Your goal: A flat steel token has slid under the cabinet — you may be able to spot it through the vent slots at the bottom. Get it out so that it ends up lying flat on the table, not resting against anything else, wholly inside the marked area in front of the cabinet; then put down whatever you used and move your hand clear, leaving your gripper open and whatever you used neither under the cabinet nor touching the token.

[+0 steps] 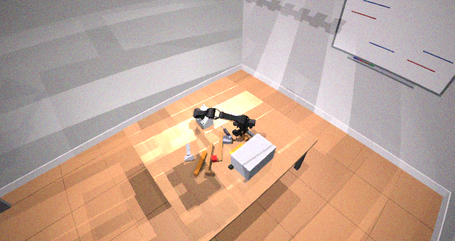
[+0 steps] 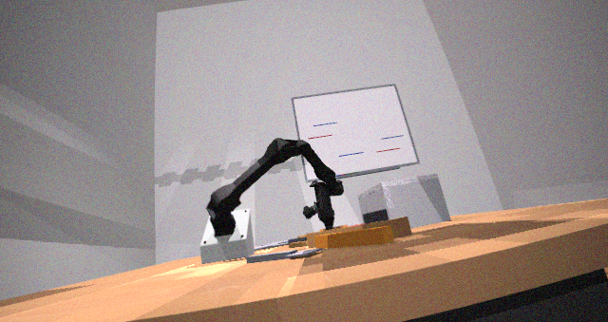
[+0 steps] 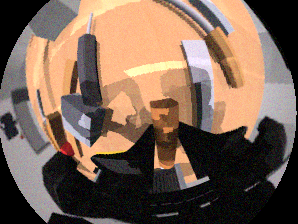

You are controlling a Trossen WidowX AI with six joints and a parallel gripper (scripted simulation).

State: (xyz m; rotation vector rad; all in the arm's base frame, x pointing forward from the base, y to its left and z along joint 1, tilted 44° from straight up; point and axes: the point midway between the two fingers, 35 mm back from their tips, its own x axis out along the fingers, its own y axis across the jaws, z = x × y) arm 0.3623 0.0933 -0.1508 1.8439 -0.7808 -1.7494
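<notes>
The claw (image 3: pixel 162 163) pinches a brown wooden stick (image 3: pixel 164 125) just beside the grey cabinet (image 1: pixel 253 156), which sits near the tabletop's (image 1: pixel 249 195) right edge. Other tools crowd the tabletop's middle. The steel token is hidden.

Top view: we look down from high corner, far off. Exterior: low at table edge, facing whiteboard (image 2: pixel 355 131). Wrist: close fisheye. Top and exterior share arm (image 1: pixel 227 117), cabinet (image 1: pixel 253 155).

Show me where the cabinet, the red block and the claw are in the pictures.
cabinet (image 1: pixel 253 152), top view, on its flat upper face.
red block (image 1: pixel 214 158), top view, on its top.
claw (image 3: pixel 164 137), wrist view, between the fingertips, closed on a brown wooden stick.
</notes>
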